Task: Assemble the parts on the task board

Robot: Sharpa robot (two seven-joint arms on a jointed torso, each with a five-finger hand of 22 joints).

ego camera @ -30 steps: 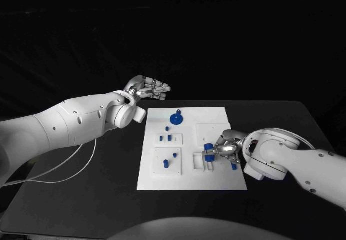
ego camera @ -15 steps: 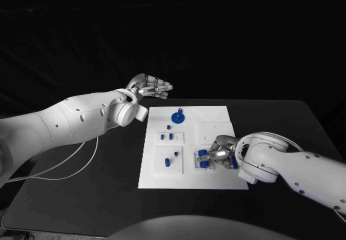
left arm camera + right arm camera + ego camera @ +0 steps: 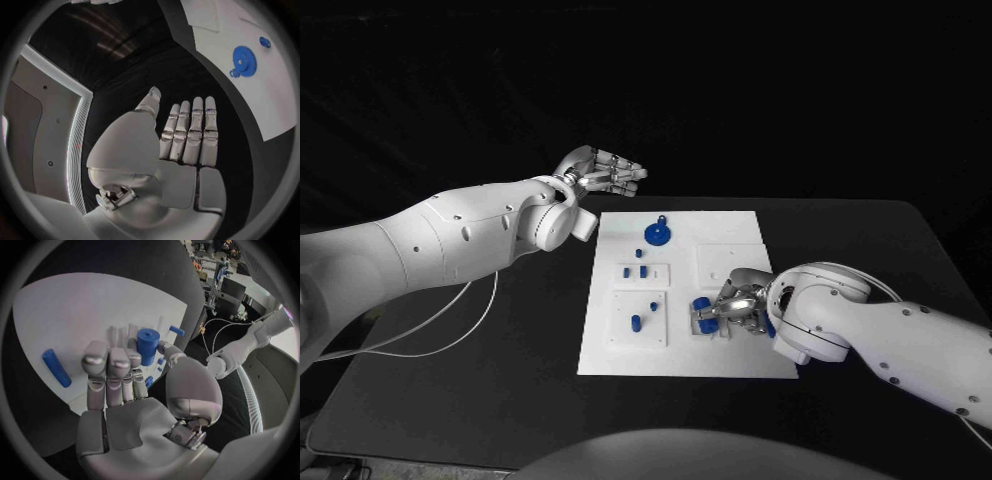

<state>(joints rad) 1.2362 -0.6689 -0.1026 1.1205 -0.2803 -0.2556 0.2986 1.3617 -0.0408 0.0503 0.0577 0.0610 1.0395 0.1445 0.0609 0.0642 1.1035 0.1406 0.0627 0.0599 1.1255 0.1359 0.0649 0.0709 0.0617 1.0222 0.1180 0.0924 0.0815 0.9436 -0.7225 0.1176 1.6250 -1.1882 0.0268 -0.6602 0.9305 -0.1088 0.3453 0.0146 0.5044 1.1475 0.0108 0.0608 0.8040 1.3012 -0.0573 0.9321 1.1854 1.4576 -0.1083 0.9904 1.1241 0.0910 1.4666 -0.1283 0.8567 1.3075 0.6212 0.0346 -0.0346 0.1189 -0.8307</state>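
Observation:
The white task board (image 3: 733,235) lies mid-table. My right hand (image 3: 737,308) is low over the board's near right part and pinches a blue cylinder (image 3: 148,345) on its side between thumb and fingers, just above a small slotted white fixture (image 3: 701,327). Beside the hand a blue peg (image 3: 56,368) lies flat on the board. A blue gear (image 3: 655,236) sits near the far edge, and small blue parts (image 3: 636,322) rest in the left recesses. My left hand (image 3: 603,171) hovers past the board's far left corner, fingers straight and holding nothing; the left wrist view shows the gear (image 3: 244,60) beyond it.
A white cable (image 3: 437,335) loops over the black table (image 3: 877,240) on the left, under my left arm. Bare table surrounds the board on its right and near sides.
My right hand has shifted the blue cylinder slightly sideways above the slotted fixture. The left hand has barely shifted.

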